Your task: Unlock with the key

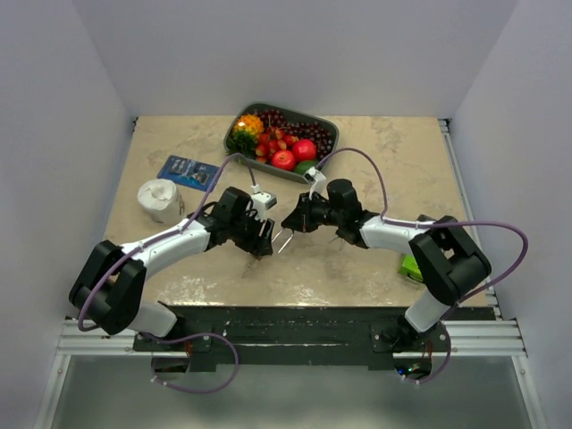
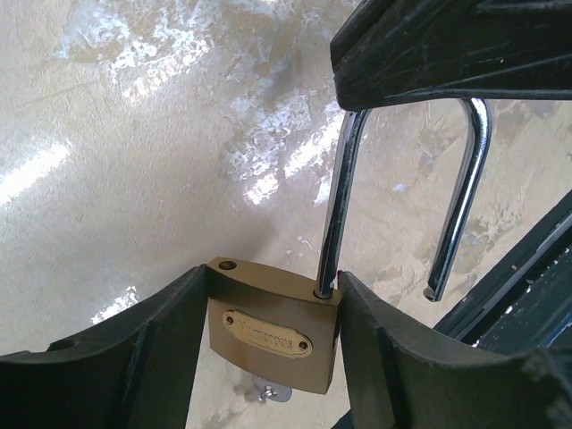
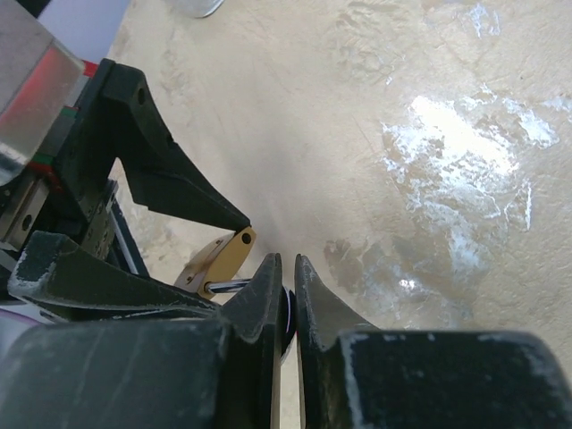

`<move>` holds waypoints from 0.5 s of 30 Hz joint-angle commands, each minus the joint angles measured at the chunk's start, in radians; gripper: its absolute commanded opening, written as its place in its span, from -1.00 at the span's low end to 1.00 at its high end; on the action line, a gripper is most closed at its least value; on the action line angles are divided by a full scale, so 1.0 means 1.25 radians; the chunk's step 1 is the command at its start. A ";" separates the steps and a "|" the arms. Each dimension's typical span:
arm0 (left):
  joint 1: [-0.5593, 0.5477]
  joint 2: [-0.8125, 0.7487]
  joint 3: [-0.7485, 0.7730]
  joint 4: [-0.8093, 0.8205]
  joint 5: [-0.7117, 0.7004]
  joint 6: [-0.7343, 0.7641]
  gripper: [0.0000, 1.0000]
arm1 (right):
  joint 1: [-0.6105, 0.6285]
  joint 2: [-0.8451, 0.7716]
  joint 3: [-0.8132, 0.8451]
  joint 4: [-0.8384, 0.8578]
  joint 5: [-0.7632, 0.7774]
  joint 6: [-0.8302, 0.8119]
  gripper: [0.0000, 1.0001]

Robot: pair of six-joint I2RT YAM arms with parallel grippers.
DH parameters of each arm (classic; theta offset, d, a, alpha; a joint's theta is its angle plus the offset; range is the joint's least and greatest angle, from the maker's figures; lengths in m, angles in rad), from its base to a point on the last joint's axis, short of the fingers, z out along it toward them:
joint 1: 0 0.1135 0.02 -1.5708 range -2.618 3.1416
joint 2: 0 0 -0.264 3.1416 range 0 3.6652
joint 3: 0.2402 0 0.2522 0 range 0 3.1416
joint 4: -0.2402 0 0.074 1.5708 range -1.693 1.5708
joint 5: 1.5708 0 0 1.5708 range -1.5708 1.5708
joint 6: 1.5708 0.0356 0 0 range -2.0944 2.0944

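A brass padlock (image 2: 273,335) is clamped by its body between my left gripper's (image 2: 273,344) fingers, a little above the table. Its steel shackle (image 2: 335,206) stands open: one leg sits in the body and the other leg (image 2: 451,223) hangs free. A silver key part (image 2: 268,391) shows under the lock's bottom. My right gripper (image 3: 288,277) is shut on the top of the shackle, and the lock (image 3: 219,259) shows just left of its fingertips. In the top view the two grippers meet at mid table, left (image 1: 262,234) and right (image 1: 293,222), with the shackle (image 1: 283,240) between them.
A grey tray (image 1: 326,121) of fruit stands at the back. A white roll (image 1: 161,200) and a blue packet (image 1: 188,170) lie at the left. A green object (image 1: 410,266) lies by the right arm. Purple cables loop over both arms.
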 commanded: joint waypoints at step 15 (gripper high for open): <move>0.007 0.036 0.060 0.001 -0.098 0.007 -1.00 | 0.007 -0.066 -0.008 0.002 0.126 0.045 0.00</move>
